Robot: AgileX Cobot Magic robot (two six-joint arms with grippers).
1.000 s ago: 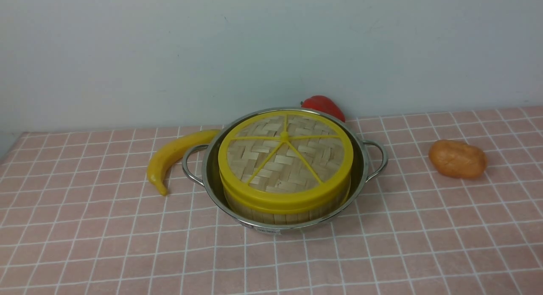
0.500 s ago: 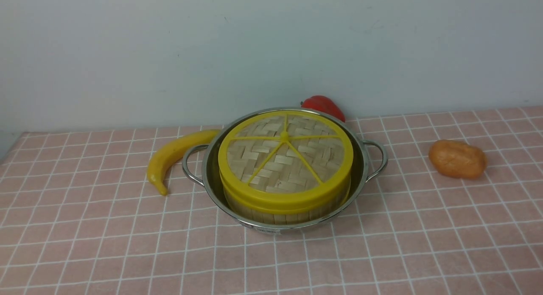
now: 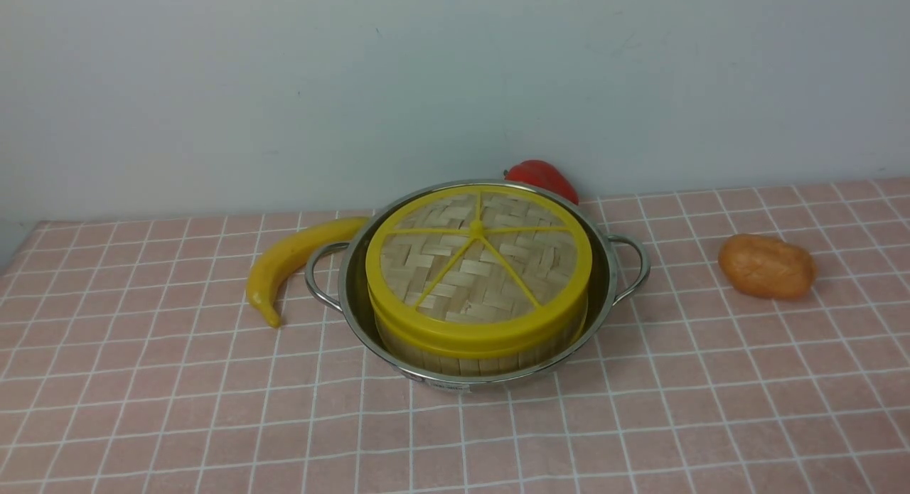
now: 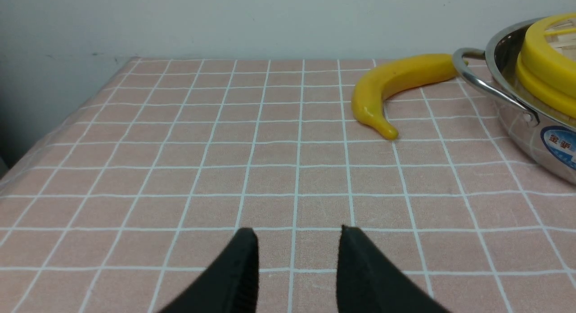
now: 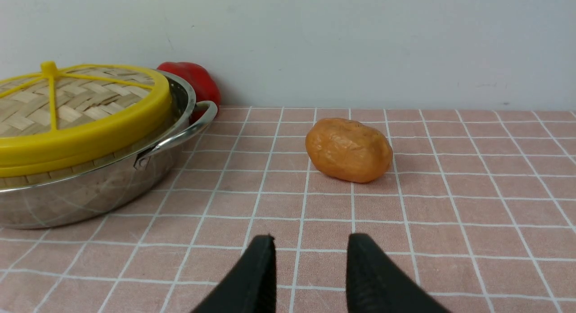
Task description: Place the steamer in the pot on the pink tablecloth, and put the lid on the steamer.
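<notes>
The steel pot point(image 3: 604, 281) stands mid-table on the pink tablecloth point(image 3: 142, 380). Inside it sits the bamboo steamer point(image 3: 483, 355), and the woven lid point(image 3: 476, 256) with yellow spokes rests flat on top. Neither arm shows in the front view. In the left wrist view my left gripper point(image 4: 298, 234) hovers open over bare cloth, with the pot point(image 4: 531, 137) off to one side. In the right wrist view my right gripper point(image 5: 310, 242) is open over bare cloth too, apart from the pot point(image 5: 90, 191) and lid point(image 5: 76, 101). Nothing is between either pair of fingers.
A yellow banana point(image 3: 291, 256) lies against the pot's left handle. A red pepper point(image 3: 544, 178) sits behind the pot by the wall. An orange potato-like lump point(image 3: 766, 266) lies to the right. The cloth's left edge point(image 4: 54, 128) drops off near the left gripper.
</notes>
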